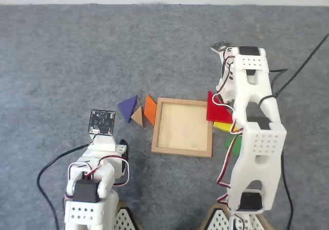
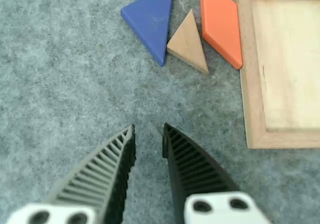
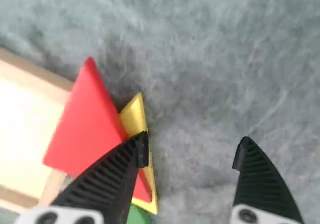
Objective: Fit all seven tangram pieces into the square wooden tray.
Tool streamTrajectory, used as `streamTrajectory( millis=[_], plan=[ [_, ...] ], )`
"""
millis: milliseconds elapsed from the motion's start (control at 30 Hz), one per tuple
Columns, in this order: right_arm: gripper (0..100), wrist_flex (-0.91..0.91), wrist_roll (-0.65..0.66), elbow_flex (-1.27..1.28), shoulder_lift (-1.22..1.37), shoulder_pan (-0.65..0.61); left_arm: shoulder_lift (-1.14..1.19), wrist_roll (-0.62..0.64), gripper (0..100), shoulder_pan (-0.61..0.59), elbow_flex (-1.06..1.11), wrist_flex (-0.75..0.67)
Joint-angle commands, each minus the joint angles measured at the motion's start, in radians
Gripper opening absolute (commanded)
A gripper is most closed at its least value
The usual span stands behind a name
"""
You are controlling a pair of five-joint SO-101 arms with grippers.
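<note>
The wooden tray (image 1: 156, 128) sat between the 2 arms. The blue triangle (image 1: 128, 106), tan triangle (image 1: 137, 117) and orange parallelogram (image 1: 150, 109) lay just beside its left rim. The red triangle (image 3: 85, 119) overlapped the right rim, partly covering the yellow piece (image 3: 132, 118). The left gripper (image 2: 148, 129) was narrowly parted, holding nothing; the right gripper (image 3: 194, 140) gaped wide

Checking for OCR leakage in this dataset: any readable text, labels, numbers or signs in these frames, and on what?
No readable text.
The wooden tray, blue triangle, orange piece and red triangle: unmarked.
The small circuit board: any print too small to read.
</note>
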Motion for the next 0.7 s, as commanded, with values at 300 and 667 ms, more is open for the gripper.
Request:
streamTrajectory(
  millis=[300, 667],
  plan=[
    [27.8, -0.153, -0.044, 0.311, -0.288, -0.265, -0.020, -0.005, 9, 0.003, -0.013, 0.006],
    [27.7, -0.165, -0.103, 0.381, -0.650, -0.087, -0.020, -0.005, 9, 0.003, -0.013, 0.006]
  ],
)
